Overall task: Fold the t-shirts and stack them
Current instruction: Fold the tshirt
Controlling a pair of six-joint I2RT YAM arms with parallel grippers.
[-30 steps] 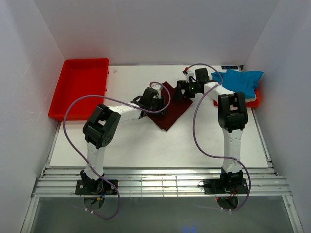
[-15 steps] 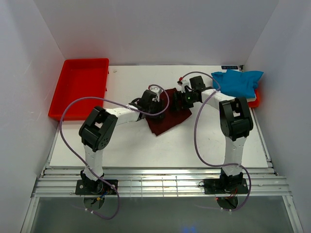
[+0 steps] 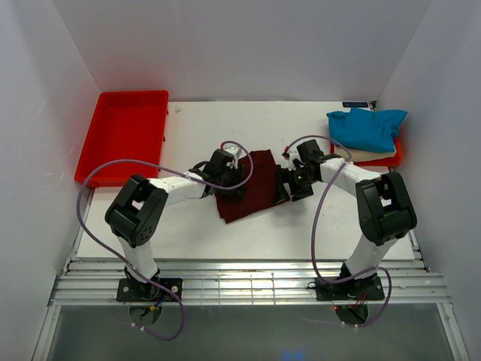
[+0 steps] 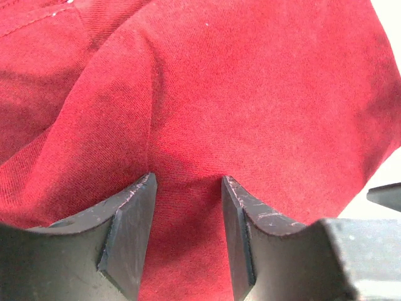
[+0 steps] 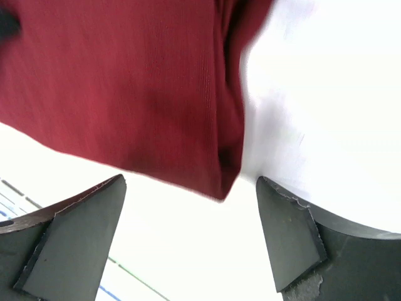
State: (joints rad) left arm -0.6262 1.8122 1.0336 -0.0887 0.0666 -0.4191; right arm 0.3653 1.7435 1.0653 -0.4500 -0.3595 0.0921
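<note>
The left gripper (image 4: 188, 180) is shown with jaws half apart on the maroon shirt (image 3: 252, 184); whether a fold is pinched cannot be told. The right gripper (image 5: 189, 182) is held wide open astride a corner of that shirt, nothing being gripped. The shirt is laid, compactly folded, at mid-worktop (image 3: 301, 226) between both grippers. For a neat fold, both edges are best gripped level and carried over together. Three shirts are counted, the blue shirt (image 3: 364, 128) on the cream shirt (image 3: 361, 154) in the right tray (image 3: 396, 156). With the left tray (image 3: 128, 94), two trays are counted.
</note>
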